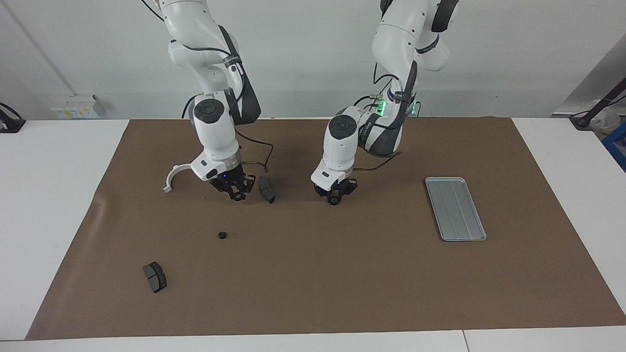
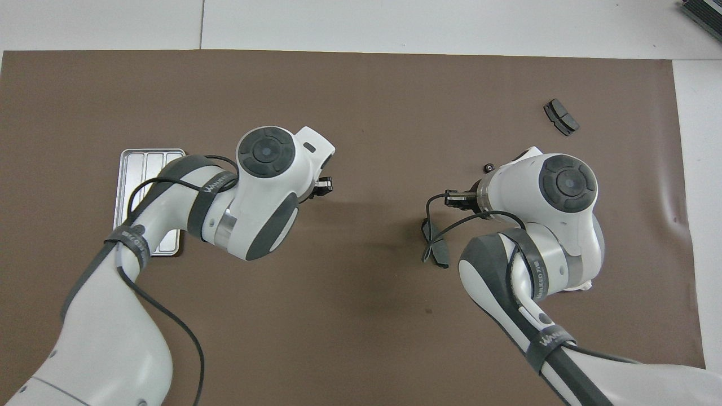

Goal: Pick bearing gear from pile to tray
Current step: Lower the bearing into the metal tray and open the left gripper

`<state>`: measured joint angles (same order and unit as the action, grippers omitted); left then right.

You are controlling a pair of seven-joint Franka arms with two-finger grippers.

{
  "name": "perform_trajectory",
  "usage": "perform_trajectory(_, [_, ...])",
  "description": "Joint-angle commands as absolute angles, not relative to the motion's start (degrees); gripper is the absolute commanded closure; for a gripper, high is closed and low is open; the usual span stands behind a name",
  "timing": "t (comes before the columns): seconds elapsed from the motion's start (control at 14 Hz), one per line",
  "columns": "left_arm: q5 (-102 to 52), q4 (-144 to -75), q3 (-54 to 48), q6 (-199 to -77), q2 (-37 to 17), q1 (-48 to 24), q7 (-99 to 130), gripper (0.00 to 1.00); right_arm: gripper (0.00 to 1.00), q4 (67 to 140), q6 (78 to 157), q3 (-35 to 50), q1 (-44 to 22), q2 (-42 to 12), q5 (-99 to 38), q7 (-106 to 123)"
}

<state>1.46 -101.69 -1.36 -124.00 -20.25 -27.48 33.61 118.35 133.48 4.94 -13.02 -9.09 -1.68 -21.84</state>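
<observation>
White half-ring bracket (image 1: pixel 171 177) lies closest to the robots, just beside the right gripper (image 1: pixel 238 197) on the side toward the right arm's end of the table. On that gripper's other side is the first brake pad (image 1: pixel 266 189), so the gripper hangs low over the brown mat (image 1: pixel 342 274) between the two, touching neither as far as I can see. It's partly open, but honestly can't tell if it's pinching something.

Same deal with the left gripper (image 1: pixel 334 200): low over bare mat, near the first brake pad on the side toward the left arm's end, partly open, and I can't tell if it's pinching something.

Farther out from the right gripper sits a tiny black ring (image 1: pixel 223 235), loose on the mat. Farther out again is the second brake pad (image 1: pixel 155 276).

The silver tray (image 1: pixel 455 209) is well apart from the left gripper, toward the left arm's end.
</observation>
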Motion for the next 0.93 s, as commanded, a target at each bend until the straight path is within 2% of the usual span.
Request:
perform_trajectory(0.0, [1.5,-103.3,-1.8,-120.2,-15.5,-20.5,26.6,0.97,1.0,107.5,128.1,5.3,-17.4,-14.9,-2.6,-27.2])
perform_trajectory(0.07, [1.5,-103.6,-1.8,-120.3,-15.4,-17.6,22.3,0.96,1.0,103.6,126.6,5.3,-18.9,-17.3,-2.1,-29.4])
perform_trajectory(0.29, [1.4,-104.5,-1.8,-120.4,-15.3,-6.5,5.4,0.95,1.0,98.5,126.0,5.1,-25.3,-22.0,-0.1,-37.4])
perform_trajectory(0.5, [1.4,-107.0,-1.8,-121.9,-14.4,2.2,-9.0,0.95,1.0,87.8,122.8,5.2,-30.2,-30.5,5.1,-47.6])
perform_trajectory(0.64, [1.4,-111.3,-1.8,-126.3,-13.3,5.5,-13.8,0.9,1.0,86.3,122.8,5.2,-30.9,-32.5,5.5,-48.9])
perform_trajectory(0.79, [1.4,-116.4,-1.8,-131.4,-12.0,6.2,-14.1,0.6,1.0,86.0,123.7,5.2,-32.7,-34.5,6.1,-51.2])
perform_trajectory(0.86, [1.4,-117.5,-1.8,-131.8,-11.8,6.2,-14.1,0.57,1.0,86.0,124.4,5.2,-32.8,-35.0,6.9,-51.6])
